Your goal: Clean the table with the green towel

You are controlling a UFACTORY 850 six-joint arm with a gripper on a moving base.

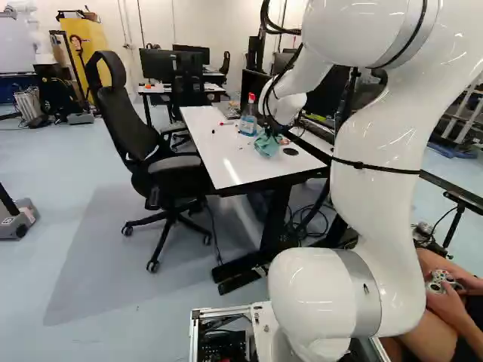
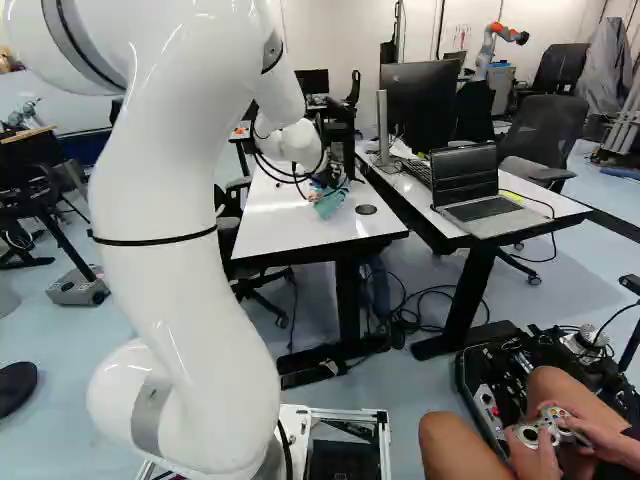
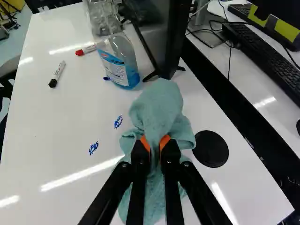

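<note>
The work seemed to be at the wiping step, or just before a stroke: the green towel (image 3: 157,105) was already in the grip, while two blue ink marks, the nearer mark (image 3: 93,148) and the farther mark (image 3: 118,122), remained on the white bench (image 3: 61,112). The next move called for lowering the cloth until it lay flat on the surface, if it did not lie so already, and then for moving it sideways over these marks, away from the round black disc (image 3: 210,148). The spray bottle (image 3: 123,65) stood just ahead of the towel, so a forward stroke could probably push it over. The black-capped marker (image 3: 57,74) and the red-capped marker (image 3: 86,49) lay farther off and could roll if they were touched.

The arm (image 1: 377,151) rose from its joint at the foot of the left base view, bent high up, and reached forward to the bench, with its wrist low above the surface. The end effector (image 3: 155,143) was closed upon a bunched middle part of the towel, the orange pads pressing it from two sides. Loose folds spread ahead and below. Whether the underside touched the bench firmly, one could not tell.
</note>
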